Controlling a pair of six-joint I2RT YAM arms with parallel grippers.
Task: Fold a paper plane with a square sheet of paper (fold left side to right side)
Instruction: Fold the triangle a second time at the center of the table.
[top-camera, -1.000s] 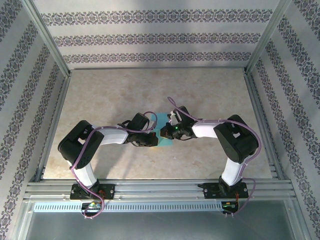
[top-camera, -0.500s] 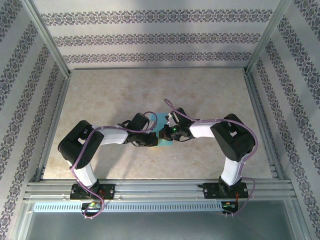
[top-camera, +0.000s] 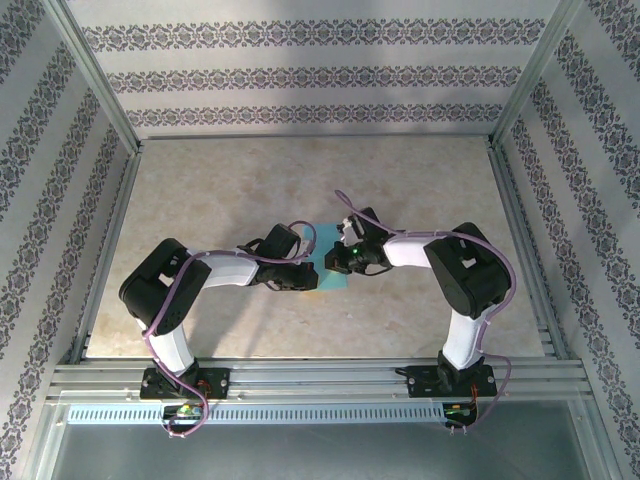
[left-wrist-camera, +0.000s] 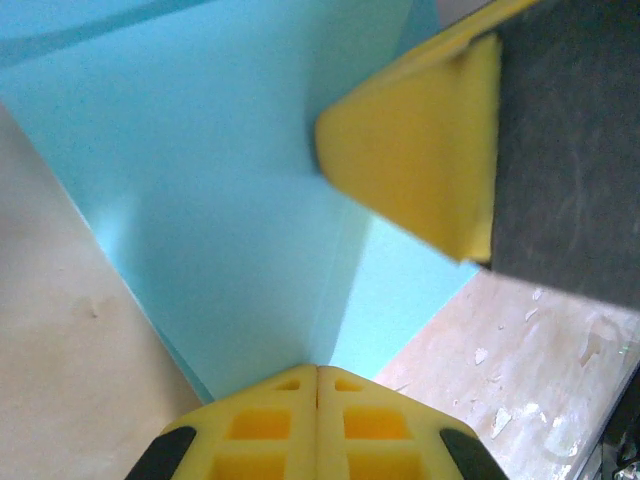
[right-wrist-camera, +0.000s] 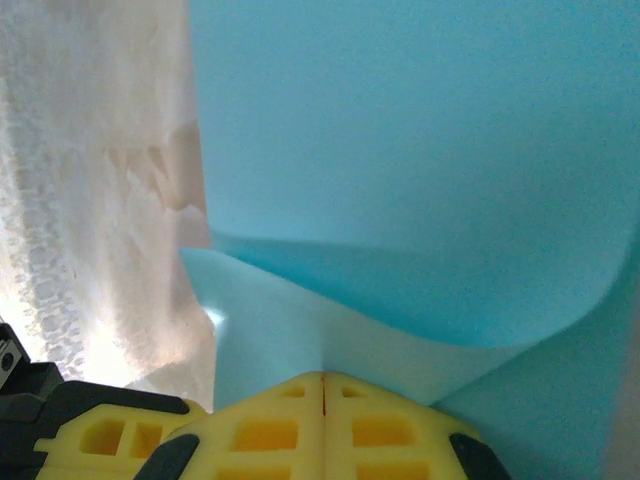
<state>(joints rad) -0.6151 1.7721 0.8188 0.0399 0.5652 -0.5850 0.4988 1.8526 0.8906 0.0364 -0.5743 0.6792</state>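
The square sheet of paper (top-camera: 330, 280) is cyan-blue and sits at the table's middle, between the two wrists, partly hidden by them. My left gripper (top-camera: 308, 272) is shut on its near edge. In the left wrist view a crease in the paper (left-wrist-camera: 230, 200) runs straight into the closed yellow fingertips (left-wrist-camera: 318, 372). My right gripper (top-camera: 337, 262) is also shut on the sheet. In the right wrist view the paper (right-wrist-camera: 400, 150) curls up and over from its fingertips (right-wrist-camera: 322, 380). The right gripper's yellow finger (left-wrist-camera: 420, 160) hangs over the sheet, close to my left gripper.
The beige marbled tabletop (top-camera: 420, 190) lies open around the sheet, with flecked patches (left-wrist-camera: 520, 370) beside it. Patterned walls and metal frame rails (top-camera: 110, 250) close in the sides, and the arm bases stand on the near rail (top-camera: 320, 380).
The right gripper dipped toward the left one, then came back up and right a little. More of the cyan sheet shows between the wrists than half a second ago. Both grippers stayed shut.
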